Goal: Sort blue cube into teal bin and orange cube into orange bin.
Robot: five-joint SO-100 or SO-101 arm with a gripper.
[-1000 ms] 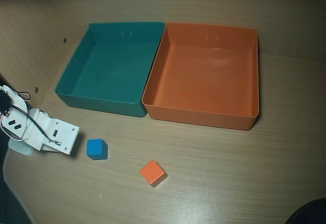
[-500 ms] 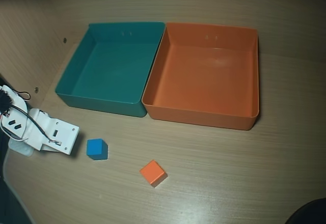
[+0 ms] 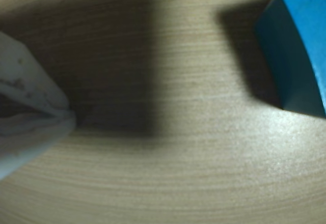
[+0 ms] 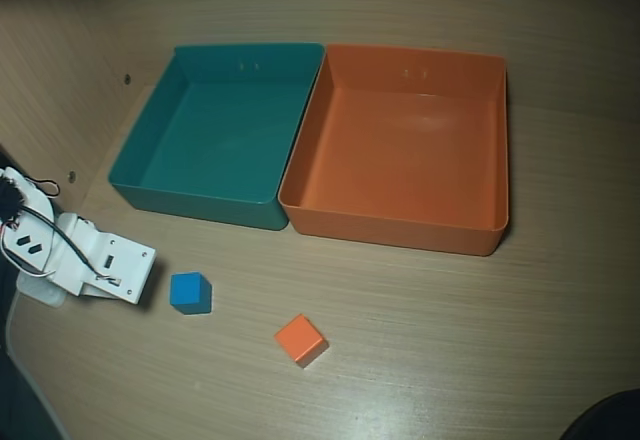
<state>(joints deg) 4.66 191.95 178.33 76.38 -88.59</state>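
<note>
Pale wood-grain counter (image 4: 450,360) carries both small matte cubes, blue (image 4: 190,292) and orange (image 4: 300,340), outside the empty teal (image 4: 135,175) and orange (image 4: 400,228) plastic trays (nothing sorted); the white gripper (image 3: 71,119) looks pinched shut, holding nothing.

Wood-grain table (image 4: 450,340): teal bin (image 4: 150,192), orange bin (image 4: 400,230), blue cube (image 4: 190,291), orange cube (image 4: 300,339).
</note>
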